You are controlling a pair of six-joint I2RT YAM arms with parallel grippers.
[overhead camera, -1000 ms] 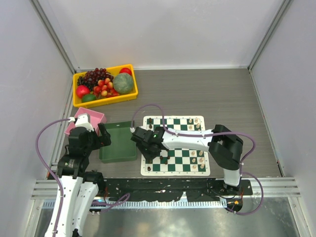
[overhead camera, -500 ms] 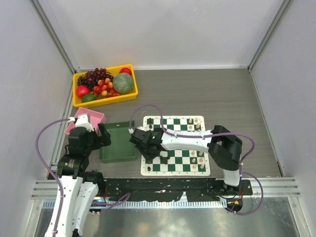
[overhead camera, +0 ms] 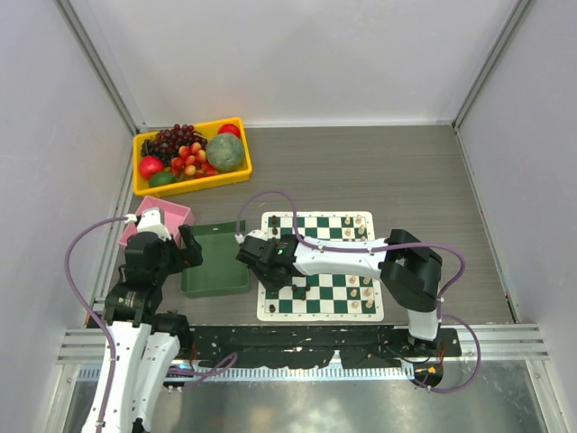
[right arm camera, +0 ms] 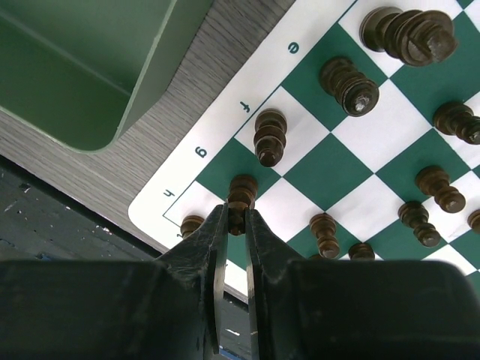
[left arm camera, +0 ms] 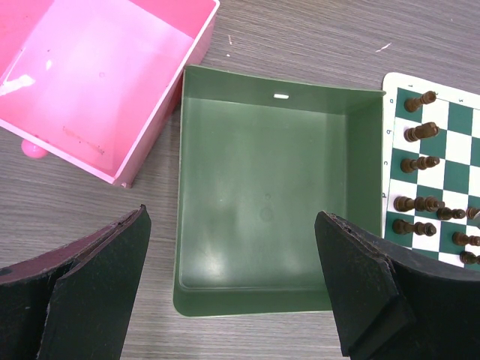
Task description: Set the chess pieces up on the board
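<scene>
Pinching a dark brown turned chess piece [right arm camera: 242,193] with my right gripper [right arm camera: 235,219], tips clamped narrow on it, near a corner of the green-and-white checkered mat board [right arm camera: 225,126] by its lettered edge. More dark pieces [right arm camera: 269,137] stand just beside. My left gripper [left arm camera: 232,225] hangs wide apart over the plain green plastic tray [left arm camera: 361,150].

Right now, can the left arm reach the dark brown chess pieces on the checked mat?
Probably: the open left gripper hovers over the neighbouring green tray, though the right gripper crowds those pieces.
</scene>
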